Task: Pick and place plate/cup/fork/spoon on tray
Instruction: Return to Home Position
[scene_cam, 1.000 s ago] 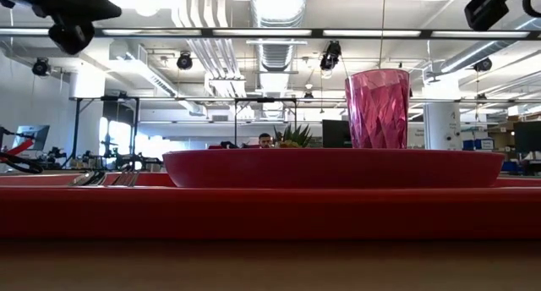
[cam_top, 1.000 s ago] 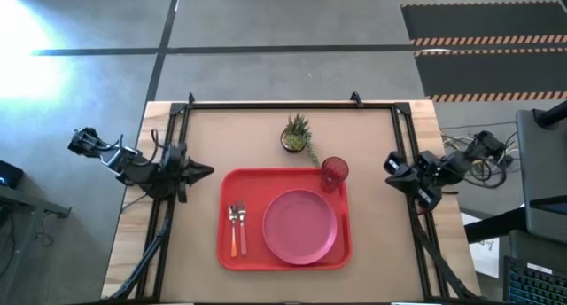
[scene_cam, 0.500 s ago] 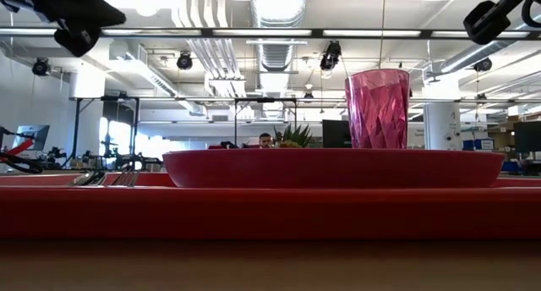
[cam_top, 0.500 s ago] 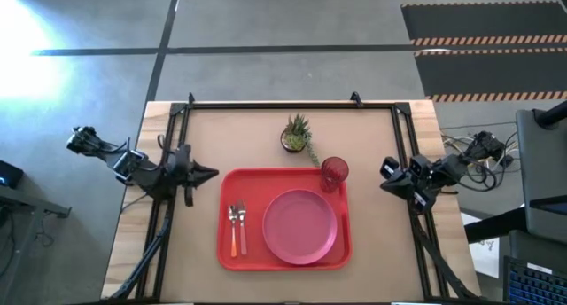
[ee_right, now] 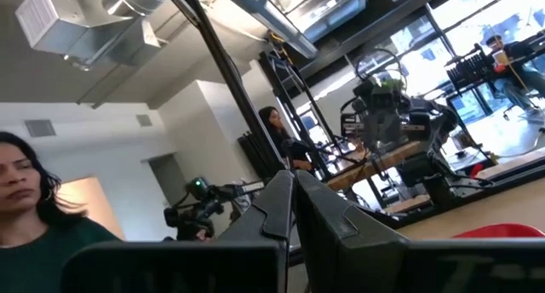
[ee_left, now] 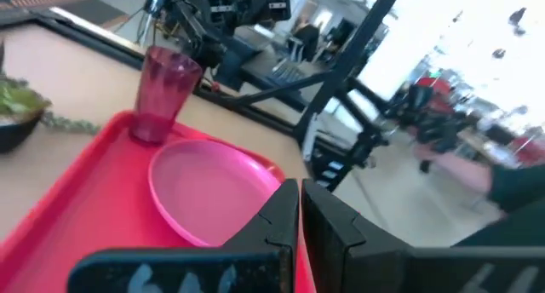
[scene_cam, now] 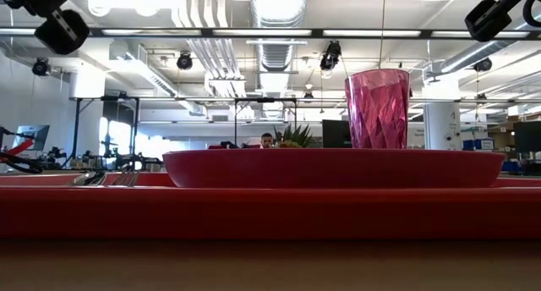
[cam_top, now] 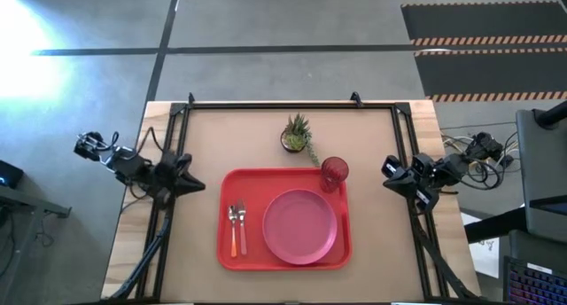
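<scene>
My left fingers point(ee_left: 277, 226) closed, empty, at surface's point(cam_top: 372, 136) left edge, right fingers point(ee_right: 278, 201) likewise at right edge, tray point(cam_top: 234, 253) between, touching neither.

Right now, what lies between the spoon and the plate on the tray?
The fork, in the high view: it lies beside the spoon, then a bare strip of tray before the plate.

Open-plan robotics lab: exposed ductwork point(scene_cam: 275, 8) and strip lights point(scene_cam: 169, 32) overhead, a concrete floor point(cam_top: 283, 21) with hazard-striped matting point(cam_top: 483, 30), another arm rig point(ee_right: 387, 114) on a framed table, people point(ee_right: 277, 131) standing among the equipment.
</scene>
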